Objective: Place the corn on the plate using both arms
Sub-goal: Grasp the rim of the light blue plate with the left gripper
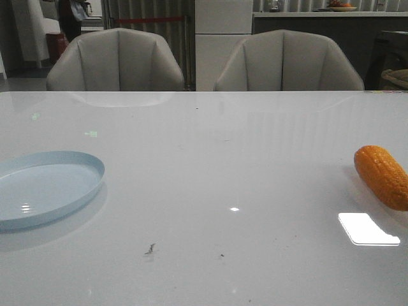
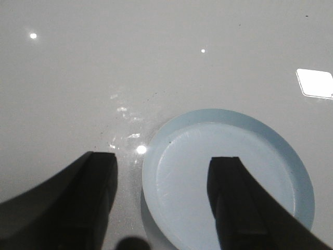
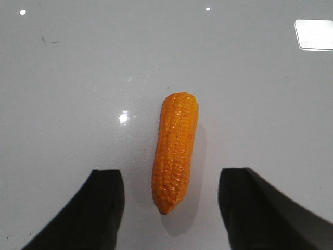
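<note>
- Zero progress: corn [image 1: 383, 175] lies untouched by the tabletop [image 1: 217, 159] right edge, plate [image 1: 44, 186] empty at left edge.
- Right gripper [image 3: 171, 208] spread wide, well above corn; left gripper [image 2: 162, 200] spread over plate.
- Grasp, transfer, placing left.

Left gripper [image 2: 164, 200] and right gripper [image 3: 169, 205] both apparently hang spread wide.

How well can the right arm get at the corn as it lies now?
Probably well. In the right wrist view the corn lies lengthwise well beneath the fingers of the open right pincer, apart from both, on the bare table, with nothing beside it.
</note>
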`<action>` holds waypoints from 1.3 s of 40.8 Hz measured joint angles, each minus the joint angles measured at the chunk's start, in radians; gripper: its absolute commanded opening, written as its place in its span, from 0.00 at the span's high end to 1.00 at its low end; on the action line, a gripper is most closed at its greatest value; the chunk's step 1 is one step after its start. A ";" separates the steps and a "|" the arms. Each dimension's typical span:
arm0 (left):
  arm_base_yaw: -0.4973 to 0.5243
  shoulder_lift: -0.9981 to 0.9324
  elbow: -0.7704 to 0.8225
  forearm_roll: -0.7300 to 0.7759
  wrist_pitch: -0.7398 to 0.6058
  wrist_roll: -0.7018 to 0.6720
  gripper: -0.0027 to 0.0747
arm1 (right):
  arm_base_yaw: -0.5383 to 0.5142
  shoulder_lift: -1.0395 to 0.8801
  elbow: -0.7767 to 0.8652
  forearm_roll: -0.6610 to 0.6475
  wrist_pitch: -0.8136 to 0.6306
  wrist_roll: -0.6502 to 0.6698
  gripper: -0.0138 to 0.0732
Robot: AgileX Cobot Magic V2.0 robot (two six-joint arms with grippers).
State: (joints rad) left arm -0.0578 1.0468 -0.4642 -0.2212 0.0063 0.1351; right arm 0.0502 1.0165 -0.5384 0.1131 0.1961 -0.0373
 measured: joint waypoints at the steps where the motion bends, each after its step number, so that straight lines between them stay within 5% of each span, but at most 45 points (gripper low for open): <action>1: 0.006 0.008 -0.012 -0.005 0.024 0.000 0.37 | 0.000 0.000 0.000 0.000 0.002 0.000 0.24; 28: 0.104 0.611 -0.530 -0.010 0.519 0.000 0.37 | 0.000 0.000 0.000 0.000 0.049 0.000 0.24; 47: 0.104 0.802 -0.628 -0.010 0.561 0.000 0.38 | 0.000 0.000 0.000 0.000 0.055 0.000 0.24; 53: 0.104 0.817 -0.628 -0.010 0.567 0.000 0.49 | 0.000 0.000 0.000 0.000 0.055 0.000 0.24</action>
State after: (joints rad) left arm 0.0457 1.8638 -1.0925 -0.2310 0.5732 0.1351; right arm 0.0502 1.0165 -0.5384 0.1131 0.2516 -0.0373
